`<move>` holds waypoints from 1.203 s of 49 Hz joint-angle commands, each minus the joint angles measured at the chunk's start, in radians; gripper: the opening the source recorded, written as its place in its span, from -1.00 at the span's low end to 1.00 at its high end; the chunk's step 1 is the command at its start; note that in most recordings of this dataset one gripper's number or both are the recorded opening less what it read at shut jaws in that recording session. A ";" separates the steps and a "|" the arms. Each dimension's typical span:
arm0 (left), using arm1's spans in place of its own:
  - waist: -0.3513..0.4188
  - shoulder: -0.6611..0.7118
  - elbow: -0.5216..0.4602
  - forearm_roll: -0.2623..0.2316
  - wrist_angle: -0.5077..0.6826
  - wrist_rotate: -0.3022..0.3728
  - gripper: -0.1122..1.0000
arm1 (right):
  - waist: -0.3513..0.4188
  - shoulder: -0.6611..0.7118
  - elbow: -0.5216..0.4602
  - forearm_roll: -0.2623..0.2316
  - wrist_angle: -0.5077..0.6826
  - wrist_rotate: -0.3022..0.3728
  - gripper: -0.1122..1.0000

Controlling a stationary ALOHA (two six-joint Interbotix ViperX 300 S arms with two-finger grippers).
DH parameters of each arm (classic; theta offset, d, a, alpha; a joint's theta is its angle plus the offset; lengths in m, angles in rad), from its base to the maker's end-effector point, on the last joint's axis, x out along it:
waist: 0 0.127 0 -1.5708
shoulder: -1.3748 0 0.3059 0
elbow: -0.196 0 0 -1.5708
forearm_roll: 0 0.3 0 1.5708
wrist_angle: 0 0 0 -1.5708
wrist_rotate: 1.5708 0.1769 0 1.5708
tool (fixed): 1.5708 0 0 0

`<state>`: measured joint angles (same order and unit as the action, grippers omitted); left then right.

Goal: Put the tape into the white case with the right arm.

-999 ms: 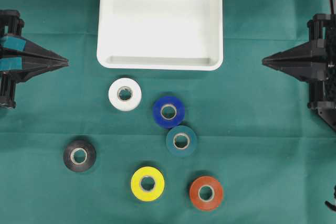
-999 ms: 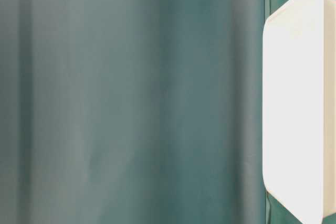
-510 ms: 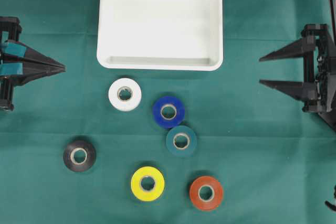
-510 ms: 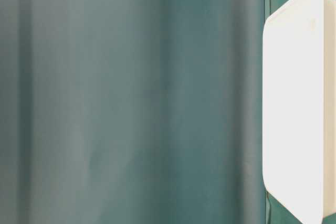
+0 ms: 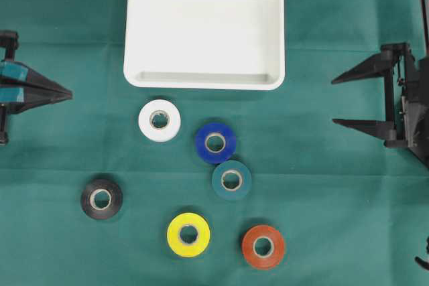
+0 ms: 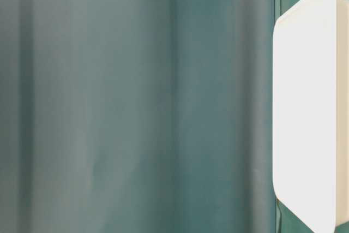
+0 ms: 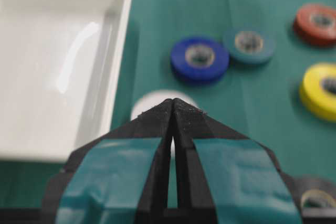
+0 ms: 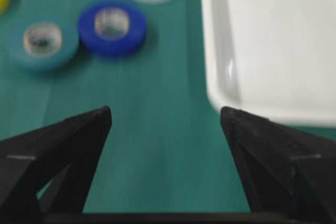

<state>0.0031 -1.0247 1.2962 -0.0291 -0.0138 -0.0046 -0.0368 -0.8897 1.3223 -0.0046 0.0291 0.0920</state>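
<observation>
Over at the right edge of the green counter point(image 5: 322, 192), the right gripper point(image 5: 333, 101) hung with its jaws spread wide and nothing between them, tips pointing in toward the middle. Every roll lay flat on the cloth, hole up, so no long axis to line up with, just a ring to straddle. From those jaws the blue tape point(image 5: 215, 143) and the teal tape point(image 5: 231, 179) sat across and a little toward the near edge, the nearest picks by my reckoning; the wrist view showed both ahead and off to the left. Beside them, the white case point(image 5: 204, 80) waited bare. On the far side the left gripper point(image 5: 67, 92) had its jaws pinched together, well apart from the rolls, and was not the arm called for anyway.
</observation>
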 commanded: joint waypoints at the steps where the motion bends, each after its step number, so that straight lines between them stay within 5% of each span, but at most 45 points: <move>1: 0.000 -0.017 0.003 -0.002 0.018 -0.002 -0.79 | -0.002 0.012 -0.006 -0.002 0.040 0.012 0.48; 13: 0.000 -0.100 0.040 -0.003 0.057 -0.002 -0.79 | 0.008 0.011 0.025 -0.002 0.112 0.032 0.48; 36: 0.000 -0.123 0.055 -0.002 0.057 0.000 -0.79 | 0.034 0.048 -0.005 -0.041 0.044 0.031 0.48; 59: 0.000 -0.120 0.066 -0.003 0.057 -0.002 -0.79 | 0.038 0.485 -0.256 -0.083 -0.109 0.032 0.48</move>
<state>0.0031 -1.1566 1.3714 -0.0307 0.0476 -0.0061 -0.0015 -0.4602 1.1275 -0.0844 -0.0476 0.1227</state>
